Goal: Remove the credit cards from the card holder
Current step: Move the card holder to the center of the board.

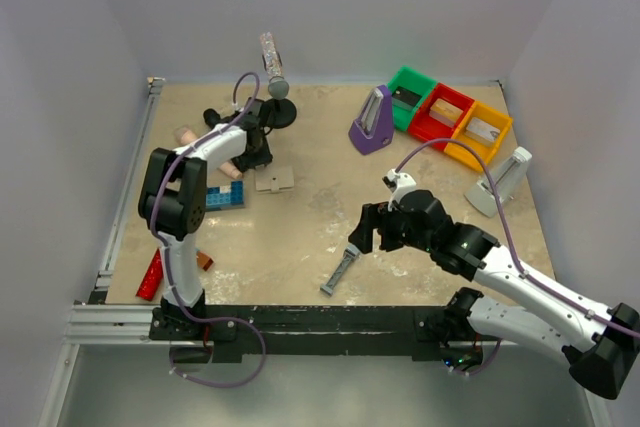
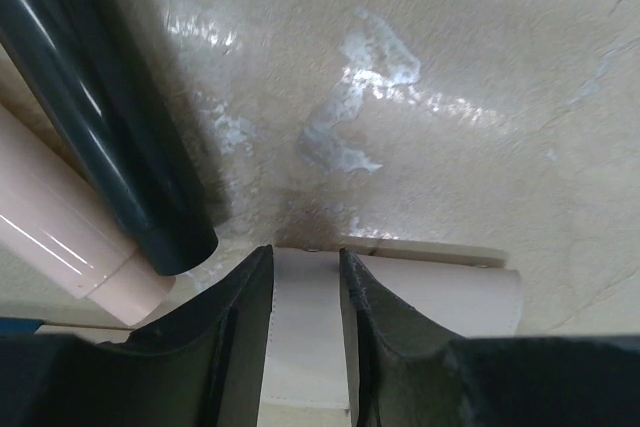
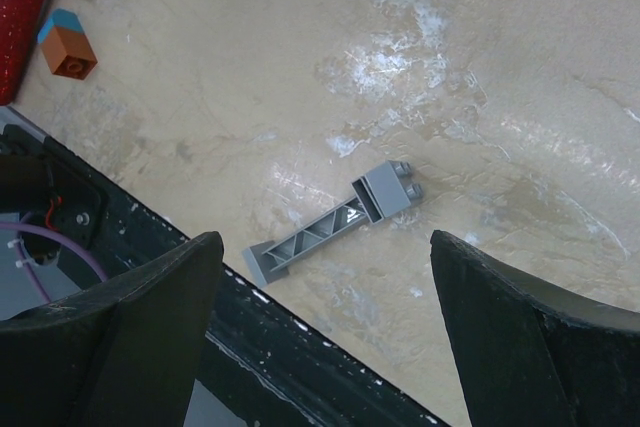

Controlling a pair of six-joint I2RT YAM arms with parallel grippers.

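The card holder [image 1: 276, 179] lies tan side up on the table, left of centre. My left gripper [image 1: 255, 157] is right over its far-left part. In the left wrist view the card holder [image 2: 440, 297] runs under both fingers, and a stitched tan strip shows in the narrow gap of the left gripper [image 2: 306, 250]. The jaws stand a little apart, and I cannot see them pinching anything. The credit cards are hidden. My right gripper [image 1: 360, 230] hangs wide open and empty above the front of the table; the right wrist view shows the right gripper [image 3: 325, 239].
A grey bar [image 3: 335, 227] lies by the black front rail. A pink and a black cylinder [image 2: 110, 157] lie left of the left fingers. A blue brick [image 1: 225, 197], a red stick [image 1: 150, 275], a purple object [image 1: 372, 122] and green, red and yellow bins [image 1: 440, 114] are around.
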